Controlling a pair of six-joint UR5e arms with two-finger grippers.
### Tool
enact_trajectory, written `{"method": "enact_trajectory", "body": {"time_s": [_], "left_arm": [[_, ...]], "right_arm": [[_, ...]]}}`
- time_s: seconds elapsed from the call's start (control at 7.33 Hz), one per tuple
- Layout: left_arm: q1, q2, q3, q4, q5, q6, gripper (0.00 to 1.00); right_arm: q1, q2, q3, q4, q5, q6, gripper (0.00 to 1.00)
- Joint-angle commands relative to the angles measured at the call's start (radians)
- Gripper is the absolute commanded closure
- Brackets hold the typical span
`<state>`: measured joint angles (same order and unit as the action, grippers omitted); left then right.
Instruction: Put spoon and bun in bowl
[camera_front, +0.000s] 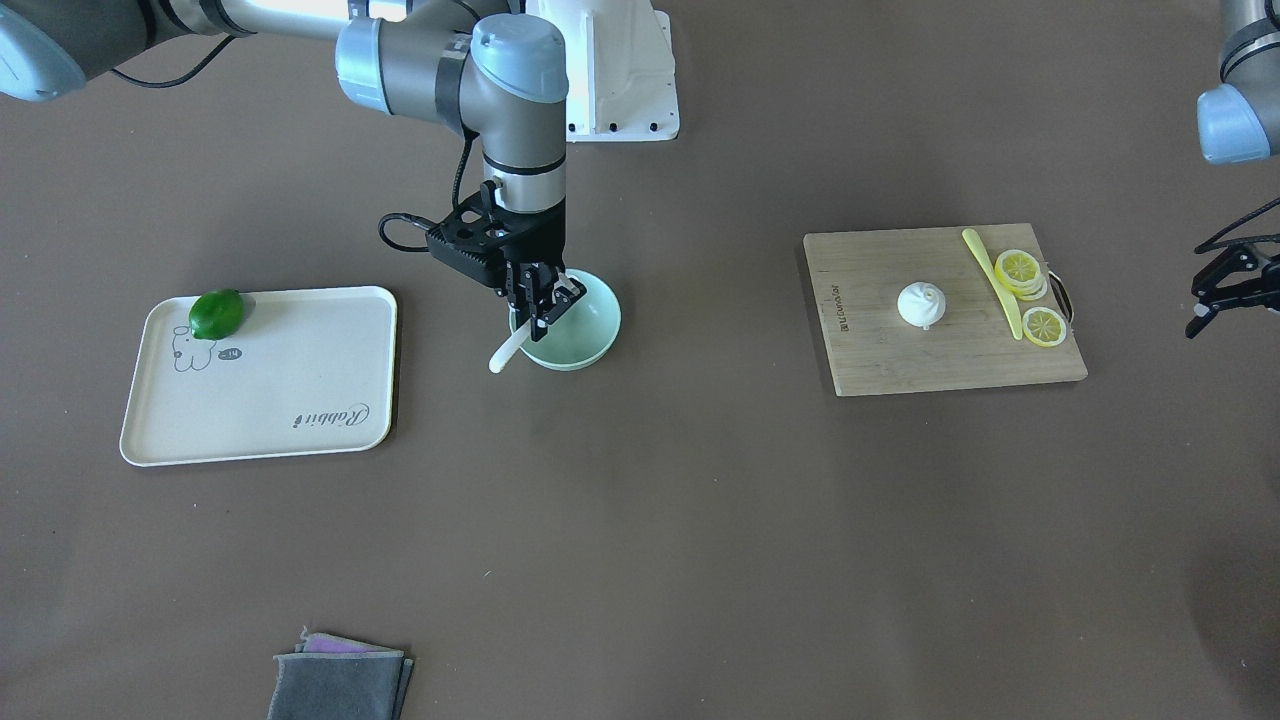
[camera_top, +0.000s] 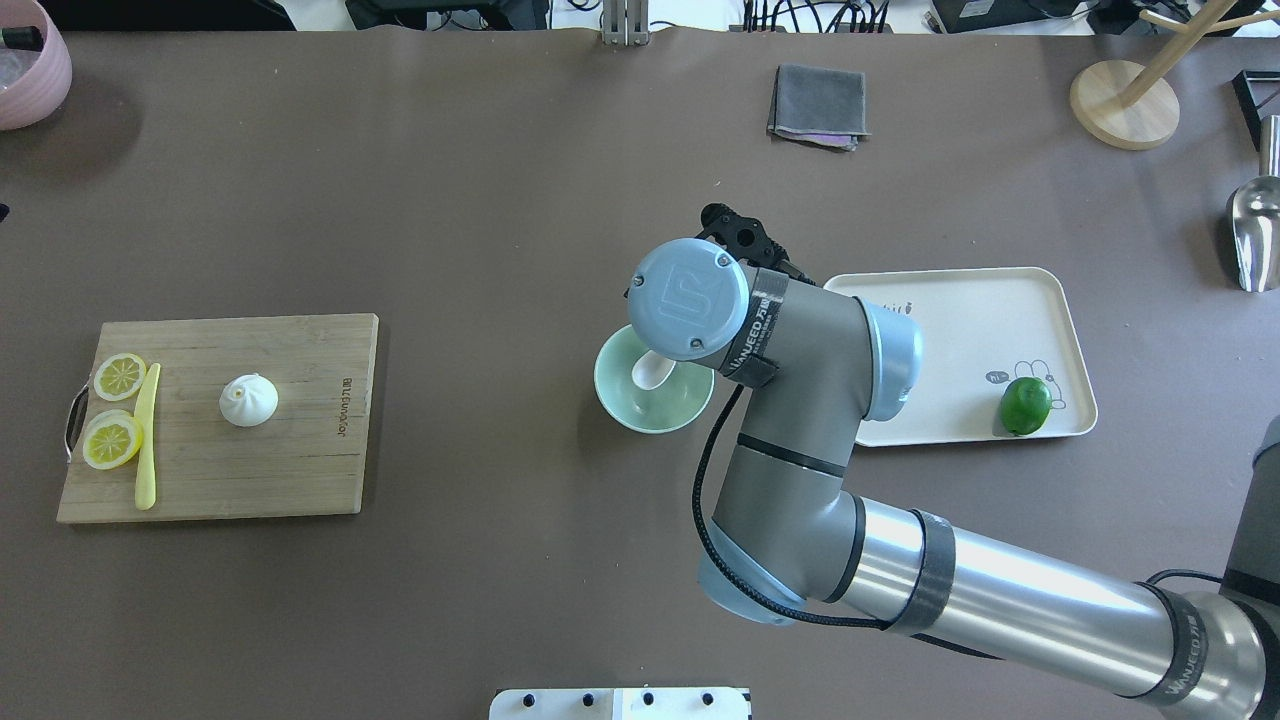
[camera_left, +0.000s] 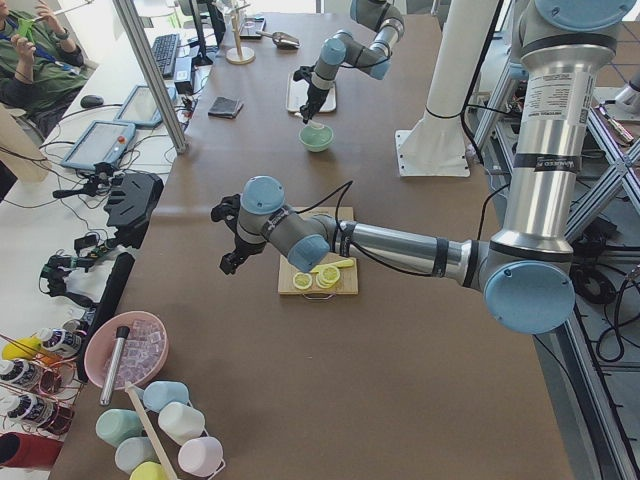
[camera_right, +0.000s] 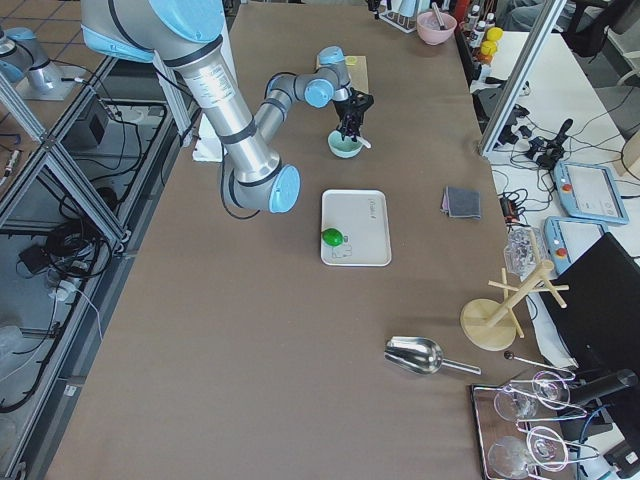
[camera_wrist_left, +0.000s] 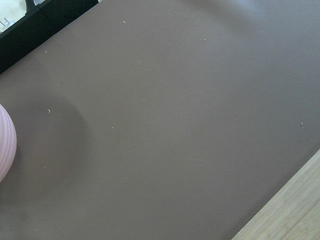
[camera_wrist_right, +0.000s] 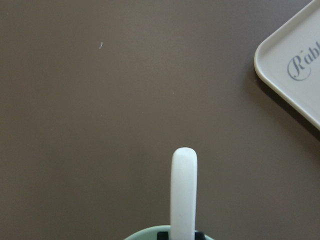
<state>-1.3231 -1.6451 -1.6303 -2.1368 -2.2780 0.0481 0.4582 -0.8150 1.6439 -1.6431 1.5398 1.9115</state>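
Observation:
The mint-green bowl (camera_front: 592, 335) stands on the brown table near the middle. The white spoon (camera_front: 510, 350) lies tilted in it, scoop inside (camera_top: 652, 370), handle sticking out over the rim (camera_wrist_right: 184, 190). My right gripper (camera_front: 548, 312) is right above the bowl's rim and shut on the spoon's handle. The white pleated bun (camera_front: 921, 303) sits on the wooden cutting board (camera_front: 900, 365), far from the bowl (camera_top: 248, 400). My left gripper (camera_front: 1200, 305) hangs open and empty beyond the board's handle end, above bare table.
A yellow knife-like stick (camera_front: 995, 280) and lemon slices (camera_front: 1020, 268) lie on the board beside the bun. A cream tray (camera_front: 280, 390) with a lime (camera_front: 217, 313) lies on the bowl's other side. A folded grey cloth (camera_front: 340, 680) and a pink bowl (camera_top: 30, 70) sit at the table's edges.

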Motion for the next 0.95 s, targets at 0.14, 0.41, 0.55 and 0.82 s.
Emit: {"method": "enact_trajectory", "body": {"time_s": [0.14,0.41,0.55,0.82], "left_arm": [[0.001,-0.001,0.000,0.000,-0.001,-0.001,0.01],[0.001,-0.007,0.000,0.000,-0.005,-0.010,0.01],[0.010,-0.007,-0.008,-0.002,-0.008,-0.072,0.01],[0.111,-0.005,-0.035,-0.070,-0.008,-0.321,0.01]], "right_arm": [[-0.013,0.005,-0.010,-0.010,-0.026,0.006,0.00],[0.013,0.008,0.038,-0.010,-0.018,-0.052,0.00],[0.048,-0.018,0.057,-0.011,0.003,-0.121,0.00],[0.143,-0.132,0.127,0.002,0.117,-0.335,0.00]]}}
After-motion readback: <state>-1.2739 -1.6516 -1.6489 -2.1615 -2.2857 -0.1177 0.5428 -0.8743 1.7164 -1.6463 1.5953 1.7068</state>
